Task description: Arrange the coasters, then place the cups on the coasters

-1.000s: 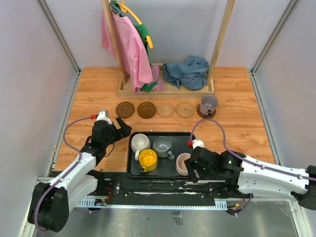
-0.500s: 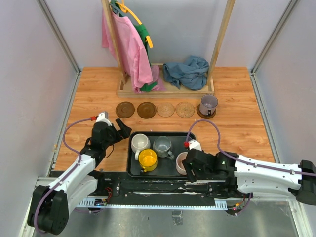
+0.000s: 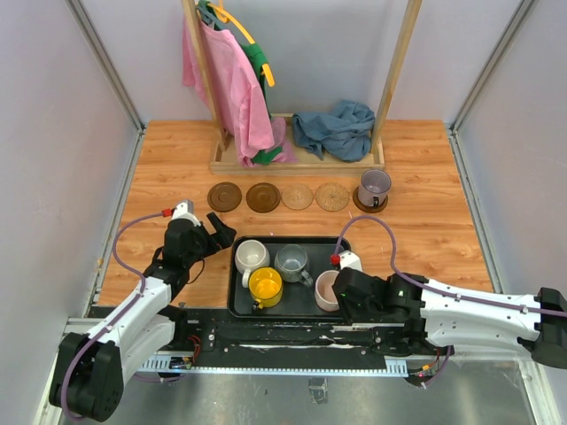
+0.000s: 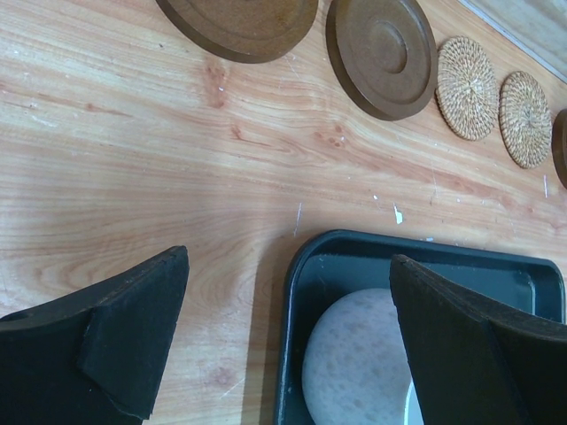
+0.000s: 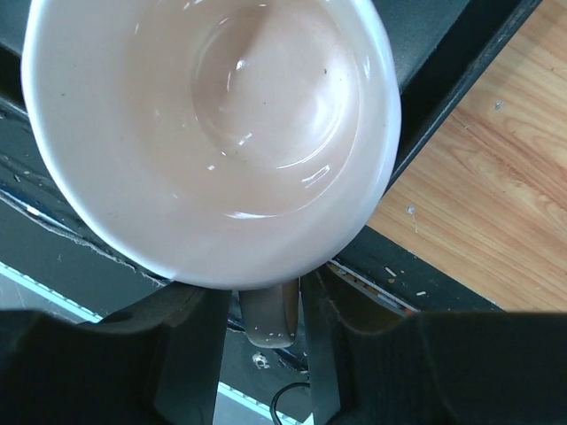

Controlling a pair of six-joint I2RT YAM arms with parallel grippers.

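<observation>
Right fingers low over the near right corner of the black rectangular plastic tray, one on each side of the handle of the pale pink ceramic mug. They sit close against it, but I cannot tell whether they truly pinch it. Mug upright in the tray, handle toward me.

Left fingers spread wide, holding nothing, above the wooden bench just left of the tray's far left corner.

Also in the tray: white mug, grey mug, yellow mug.

Beyond the tray, a row – two dark brown wooden coasters, two tan woven coasters, then the translucent purple mug standing on a third dark coaster
</observation>
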